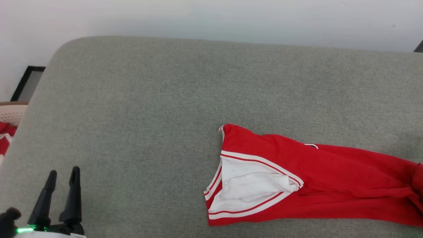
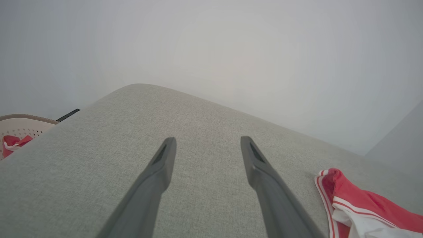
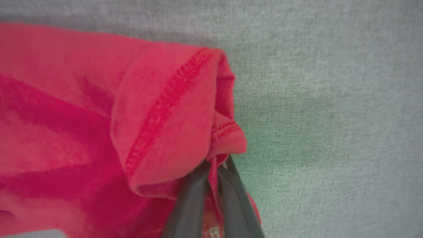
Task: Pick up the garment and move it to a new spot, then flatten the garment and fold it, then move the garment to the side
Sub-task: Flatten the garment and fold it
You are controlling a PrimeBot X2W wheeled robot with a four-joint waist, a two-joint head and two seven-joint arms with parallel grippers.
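Right gripper (image 3: 216, 167): fingers pinched nearly together on a fold of the garment's (image 3: 99, 115) red hem, beside a row of stitching.
Left gripper (image 1: 64, 172): fingers spread wide, nothing between them, over bare cushion (image 1: 148, 99) at the near left.
Cushion: grey woven fabric, flat, with a rounded corner.
Garment: soft red knit, lying crumpled lengthwise on the cushion's near right and running off the head view's right edge. One white part is bunched and bordered by red-and-white striped trim.
Basket (image 1: 11, 114): pale, perforated, beyond the cushion's left edge, holding red cloth.
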